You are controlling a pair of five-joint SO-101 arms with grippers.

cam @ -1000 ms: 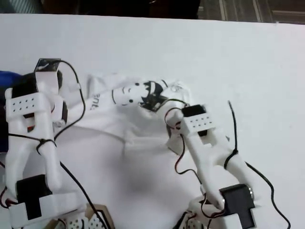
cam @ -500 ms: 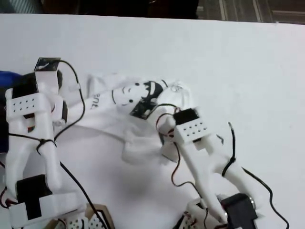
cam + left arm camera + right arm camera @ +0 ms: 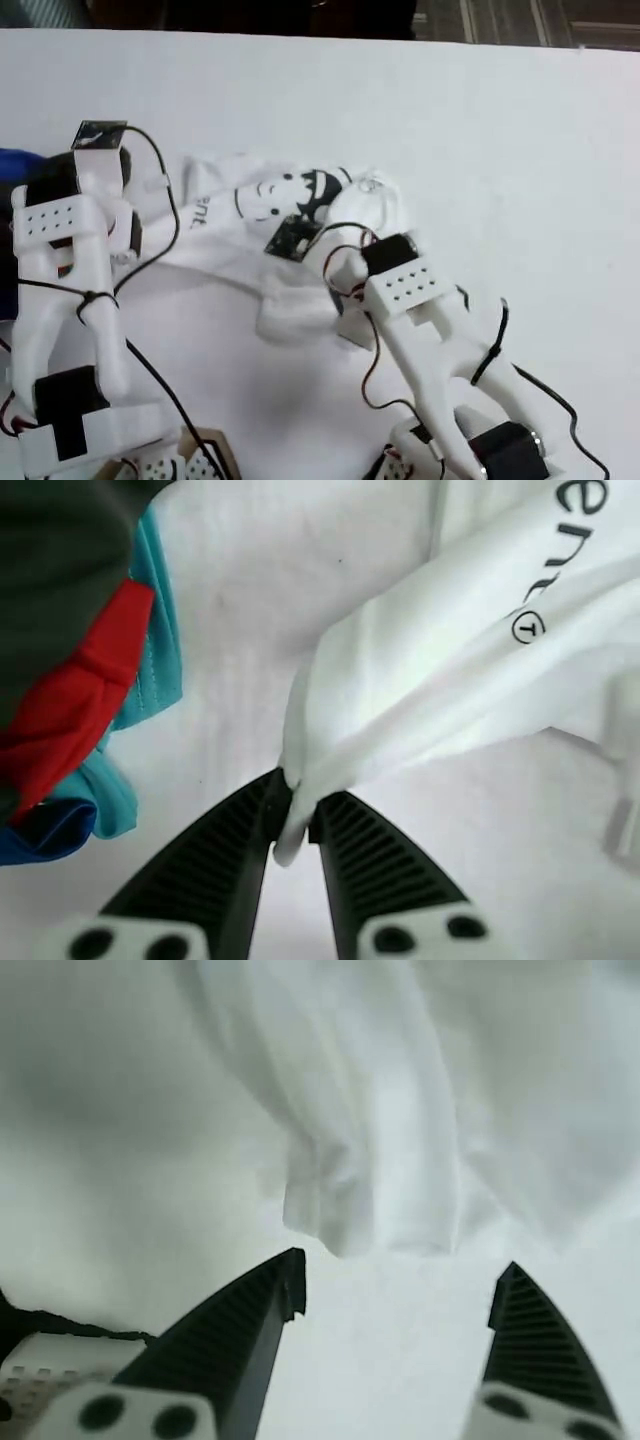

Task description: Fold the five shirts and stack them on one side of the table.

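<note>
A white shirt (image 3: 250,240) with black print lies crumpled in the middle of the table. My left gripper (image 3: 296,815) is shut on an edge of this shirt (image 3: 450,670), and the cloth stretches away from its fingers. In the high view the left arm (image 3: 70,230) stands at the shirt's left end. My right gripper (image 3: 400,1290) is open and hovers just above a bunched fold of the shirt (image 3: 340,1200), with nothing between its fingers. In the high view it (image 3: 318,268) sits over the shirt's right part.
A pile of coloured shirts (image 3: 80,670) in red, teal, blue and dark cloth lies beside the left gripper; its blue edge (image 3: 14,165) shows at the table's left side. The white table (image 3: 500,130) is bare at the back and right.
The right arm has moved left over the shirt. The shirt's right part has stayed nearly where it was. The left arm has stayed still.
</note>
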